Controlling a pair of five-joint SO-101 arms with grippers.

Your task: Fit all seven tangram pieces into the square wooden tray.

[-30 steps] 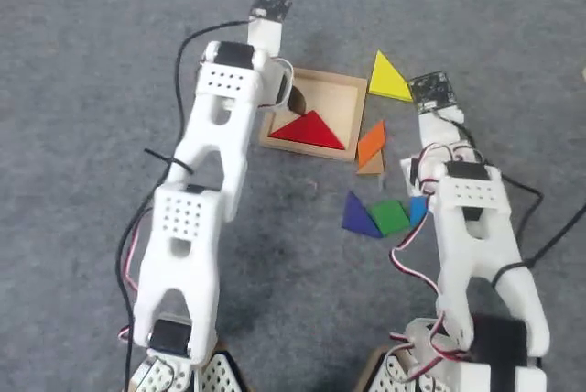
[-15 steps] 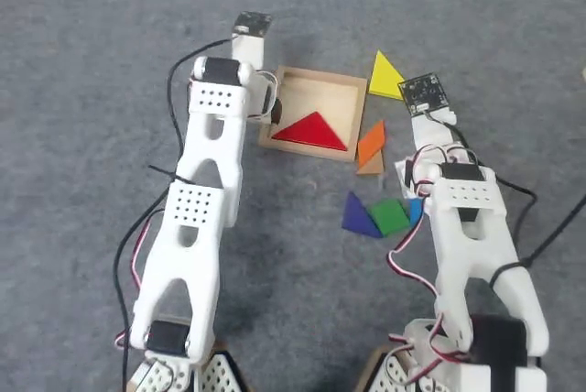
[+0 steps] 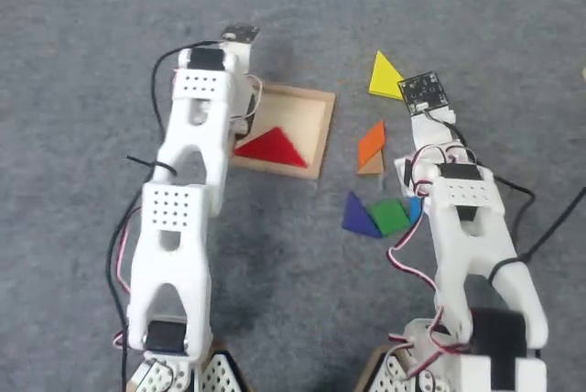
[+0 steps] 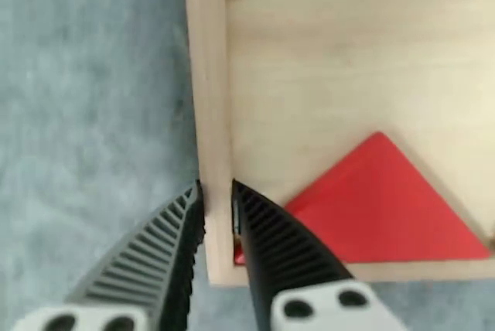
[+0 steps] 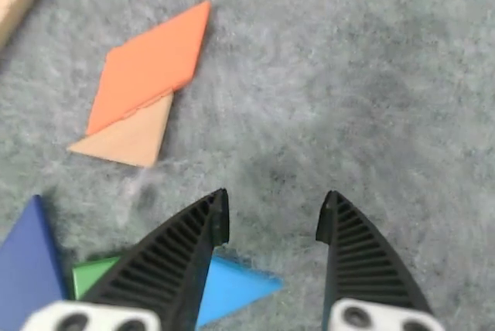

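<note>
Left gripper [image 4: 219, 209] pinches the tray [image 4: 209, 76] wall by the red triangle [image 4: 379, 199], hidden under its arm [image 3: 197, 136] from above. Right gripper [image 5: 271, 219] gapes empty; tray at its 9 o'clock.

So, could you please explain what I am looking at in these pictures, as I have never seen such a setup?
Two small white robot arms, the left arm and the right arm, reach over a grey cover; each ends in a two-fingered claw. The high view looks down from a fixed camera; the two wrist views come from cameras mounted on each arm, looking past its own claw. The left claw is pinched shut on the wall of the square wooden tray, which holds a red triangle. The right claw is open and holds nothing. Loose on the cover lie a yellow triangle, an orange parallelogram touching a tan triangle, and a dark blue triangle, a green piece and a light blue piece close together.
</note>
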